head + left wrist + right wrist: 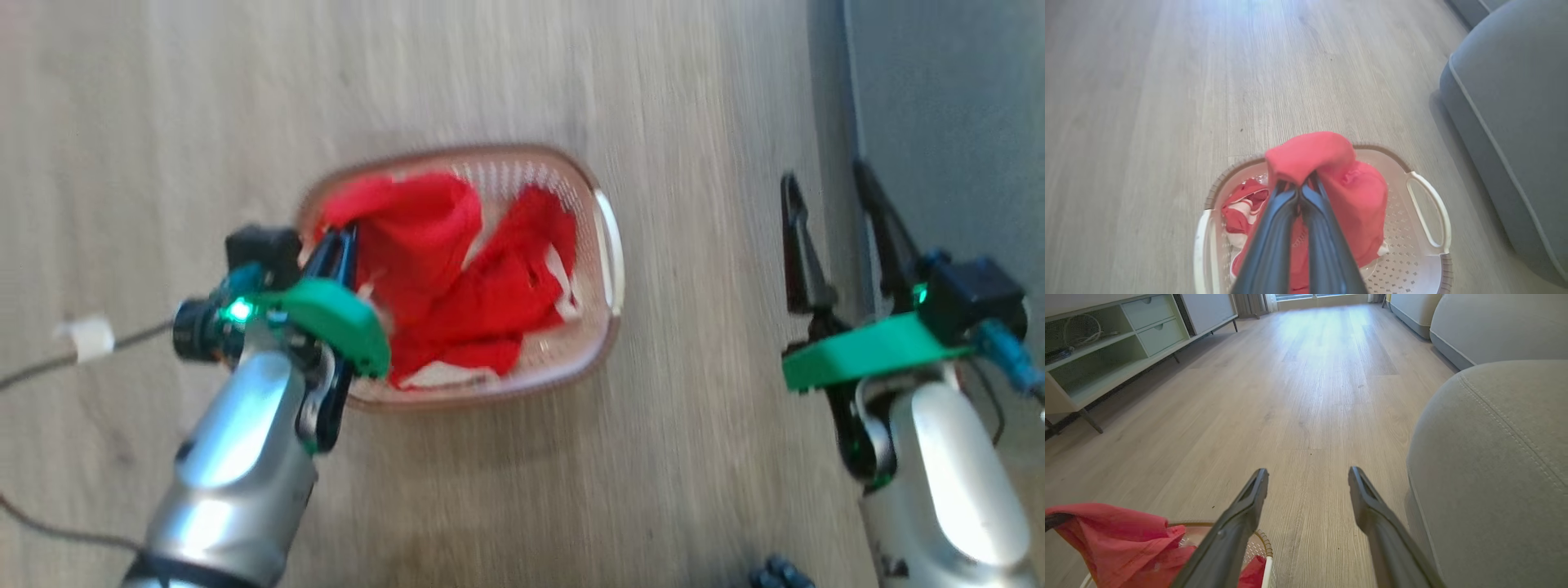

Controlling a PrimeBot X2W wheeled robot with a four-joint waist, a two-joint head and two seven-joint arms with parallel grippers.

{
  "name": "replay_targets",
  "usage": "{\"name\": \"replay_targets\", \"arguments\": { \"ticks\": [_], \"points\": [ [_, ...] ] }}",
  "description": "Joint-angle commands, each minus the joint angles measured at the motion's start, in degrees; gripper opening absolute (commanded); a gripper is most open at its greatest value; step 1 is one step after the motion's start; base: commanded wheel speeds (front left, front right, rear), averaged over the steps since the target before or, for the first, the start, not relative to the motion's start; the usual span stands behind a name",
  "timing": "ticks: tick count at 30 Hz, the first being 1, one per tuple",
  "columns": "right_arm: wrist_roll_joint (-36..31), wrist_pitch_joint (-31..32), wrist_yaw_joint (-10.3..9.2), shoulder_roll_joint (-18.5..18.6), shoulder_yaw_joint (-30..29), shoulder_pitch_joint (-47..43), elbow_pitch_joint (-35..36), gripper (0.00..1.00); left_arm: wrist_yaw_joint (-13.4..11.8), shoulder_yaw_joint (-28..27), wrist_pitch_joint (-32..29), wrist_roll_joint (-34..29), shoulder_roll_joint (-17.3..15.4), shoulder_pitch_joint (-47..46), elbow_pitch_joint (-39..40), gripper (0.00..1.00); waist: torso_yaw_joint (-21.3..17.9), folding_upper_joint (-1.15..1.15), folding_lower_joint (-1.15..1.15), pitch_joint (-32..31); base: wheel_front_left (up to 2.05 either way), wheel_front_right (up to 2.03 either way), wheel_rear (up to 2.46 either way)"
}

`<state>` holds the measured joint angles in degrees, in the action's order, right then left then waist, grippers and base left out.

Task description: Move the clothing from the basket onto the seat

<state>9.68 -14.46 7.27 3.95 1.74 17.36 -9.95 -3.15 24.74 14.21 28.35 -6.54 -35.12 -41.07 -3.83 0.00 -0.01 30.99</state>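
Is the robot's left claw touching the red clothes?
Touching. In the left wrist view the left gripper is shut on a fold of the red clothing, which drapes over its tips.

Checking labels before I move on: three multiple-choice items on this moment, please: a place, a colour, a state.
1. Where is the seat relative to the basket?
A) on the robot's right
B) on the robot's left
C) beneath it

2. What colour is most of the clothing?
A) blue
B) red
C) black

3. What state is the left end effector in?
A) open over bare floor
B) open around a handle
C) shut on the clothing

1 A: the grey cushion stands right of the basket in the head view.
2 B: bright red folds, some white trim.
3 C: its jaws are together with fabric pinched between them.
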Motion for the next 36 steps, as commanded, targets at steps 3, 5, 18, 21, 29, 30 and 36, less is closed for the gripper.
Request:
{"name": "replay_targets", "arguments": {
  "ticks": [3, 5, 18, 21, 29, 30, 36],
  "points": [
    [0.6, -0.5, 0.22, 0.5, 1.1, -3.0, 0.6, 1.0, -0.6, -4.2, 0.8, -1.5, -1.7, 3.9, 5.5, 0.0, 5.0, 0.0, 0.01, -10.7, 0.0, 0.0, 0.0],
    [0.9, -0.5, 0.22, 0.5, 1.4, -4.2, 0.1, 1.0, -0.8, -5.9, 0.8, -2.0, -1.8, 6.4, 7.6, 0.0, 5.5, 0.0, 0.01, -13.1, 0.0, 0.0, 0.0],
    [1.9, -0.5, 0.22, 0.4, 1.6, -10.0, -1.6, 1.0, -2.0, -12.0, 0.8, -4.4, -3.1, 16.6, 19.1, 0.0, 6.7, 0.0, 0.01, -22.6, 0.0, 0.0, 0.0],
    [1.9, -0.5, 0.22, 0.6, 1.7, -10.8, -1.8, 1.0, -2.3, -12.6, 0.8, -4.4, -3.5, 18.5, 21.0, 0.0, 6.8, 0.0, 0.01, -24.0, 0.0, 0.0, 0.0],
    [1.9, -0.5, 0.22, 1.1, 2.5, -13.5, -3.0, 1.0, -3.8, -13.5, -0.3, -3.7, -5.1, 23.4, 24.6, 0.0, 7.1, 0.0, 0.01, -29.4, 0.0, 0.0, 0.0],
    [2.0, -0.5, 0.22, 1.1, 2.7, -13.7, -3.1, 1.0, -4.1, -13.6, -0.6, -3.7, -5.3, 23.9, 25.1, 0.0, 7.1, 0.0, 0.01, -29.8, 0.0, 0.0, 0.0],
    [2.0, -0.5, 0.22, 1.4, 3.4, -14.1, -3.3, 1.0, -5.1, -13.7, -1.9, -3.6, -5.9, 25.6, 27.4, 0.0, 7.2, 0.0, 0.01, -31.0, 0.0, 0.0, 0.0]
  ]
}}
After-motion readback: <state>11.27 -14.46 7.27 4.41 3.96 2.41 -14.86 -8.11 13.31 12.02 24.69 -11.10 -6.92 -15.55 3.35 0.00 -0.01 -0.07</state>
